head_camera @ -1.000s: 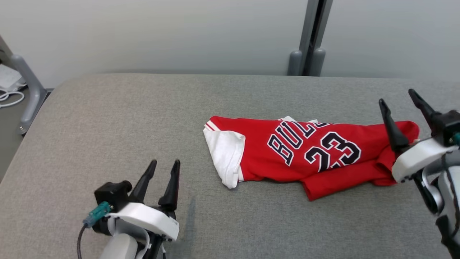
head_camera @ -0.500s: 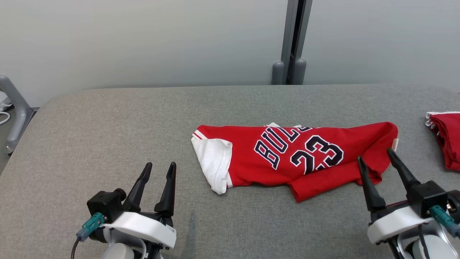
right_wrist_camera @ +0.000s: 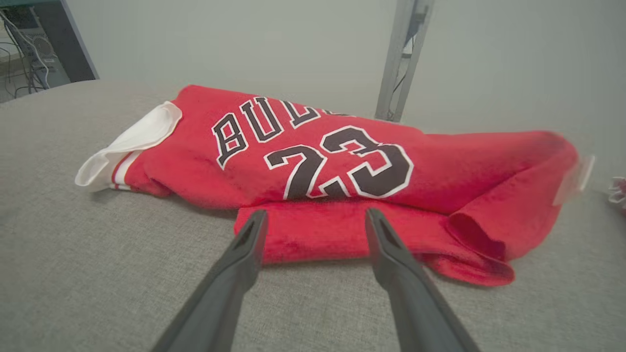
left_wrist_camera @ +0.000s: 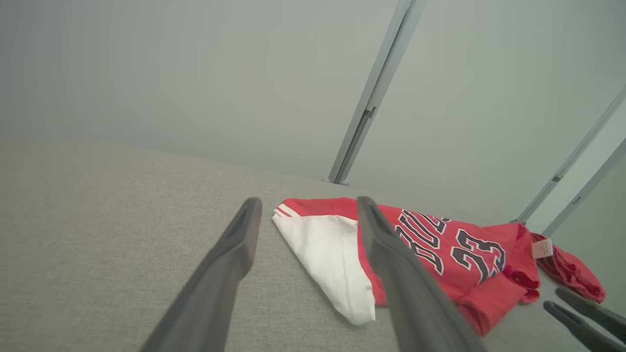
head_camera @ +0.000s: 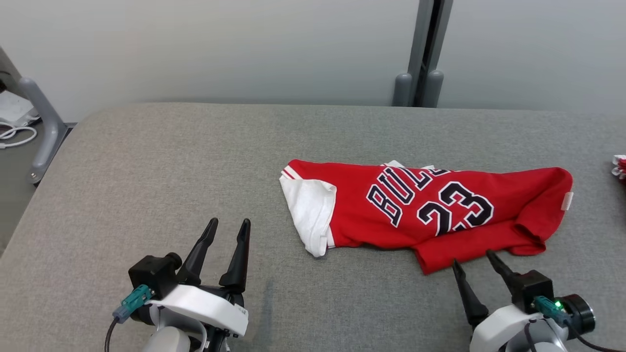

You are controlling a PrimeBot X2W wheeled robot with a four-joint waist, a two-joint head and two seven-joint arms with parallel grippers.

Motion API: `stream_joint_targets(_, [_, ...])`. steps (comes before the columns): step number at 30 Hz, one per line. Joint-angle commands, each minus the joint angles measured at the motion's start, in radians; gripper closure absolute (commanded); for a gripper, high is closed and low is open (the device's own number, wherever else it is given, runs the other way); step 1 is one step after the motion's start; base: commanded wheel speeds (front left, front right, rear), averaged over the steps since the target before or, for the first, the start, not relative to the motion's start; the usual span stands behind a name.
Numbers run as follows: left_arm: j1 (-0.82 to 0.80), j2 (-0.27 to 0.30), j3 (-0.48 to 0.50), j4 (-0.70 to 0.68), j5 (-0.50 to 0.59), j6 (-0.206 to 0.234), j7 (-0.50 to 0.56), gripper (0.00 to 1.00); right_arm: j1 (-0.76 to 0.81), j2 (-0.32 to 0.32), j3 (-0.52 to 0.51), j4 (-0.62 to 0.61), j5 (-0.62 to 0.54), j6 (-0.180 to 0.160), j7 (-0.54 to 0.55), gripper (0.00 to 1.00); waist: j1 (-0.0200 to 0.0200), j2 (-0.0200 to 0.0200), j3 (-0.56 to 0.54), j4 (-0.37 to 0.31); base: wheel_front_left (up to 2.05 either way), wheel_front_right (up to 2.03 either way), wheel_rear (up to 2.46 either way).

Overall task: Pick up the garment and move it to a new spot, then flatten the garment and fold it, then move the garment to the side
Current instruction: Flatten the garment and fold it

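The red shirt [head_camera: 430,210] lies bunched on the gray table [head_camera: 146,161]. The left gripper [head_camera: 230,226] and right gripper [head_camera: 473,261] are both wide open, holding nothing. A pinch might grab only one layer, so the shirt could unfold messily.

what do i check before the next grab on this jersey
1. Right end effector open: ok, jaws apart.
2. Left end effector open: ok, jaws apart.
3. Both empty: ok, nothing between the fingers.
4. Right one aimed at the jersey: ok, it points at the near fold, tips just short of it.
5. Jersey flat: not ok, it lies bunched and folded over itself on the table.
6. Other red cloth apart from the jersey: ok, a gap shows in the head view.
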Motion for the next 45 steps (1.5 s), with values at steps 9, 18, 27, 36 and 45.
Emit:
stream_joint_targets(9, [-0.036,0.004,-0.013,0.007,-0.006,-0.001,0.000,0.00,-0.113,0.031,0.043,0.263,0.089,0.000,0.000,0.00,0.0000,0.0000,0.040,0.089,0.00,0.00,0.00])
stream_joint_targets(18, [-0.035,0.004,-0.015,0.004,-0.006,-0.001,0.000,0.00,-0.161,0.028,0.058,0.361,0.050,0.000,0.000,0.32,0.0000,0.0000,0.053,0.119,0.00,0.00,0.00])
stream_joint_targets(27, [-0.030,0.004,-0.003,0.004,-0.014,-0.001,0.000,0.00,-0.197,-0.004,0.006,0.344,-0.028,0.000,0.000,1.00,0.0000,0.0000,0.040,0.078,0.00,0.00,0.00])
stream_joint_targets(36, [-0.011,0.004,-0.002,0.005,-0.024,-0.001,0.000,0.00,-0.224,-0.145,-0.034,0.196,-0.114,0.000,0.000,1.00,0.0000,0.0000,-0.004,0.017,0.00,0.00,0.00])
stream_joint_targets(45, [0.017,0.004,-0.003,0.005,-0.035,-0.001,0.000,0.00,-0.229,-0.306,0.010,0.041,-0.148,-0.001,0.023,1.00,0.0000,0.0000,-0.046,-0.014,0.00,0.00,0.00])
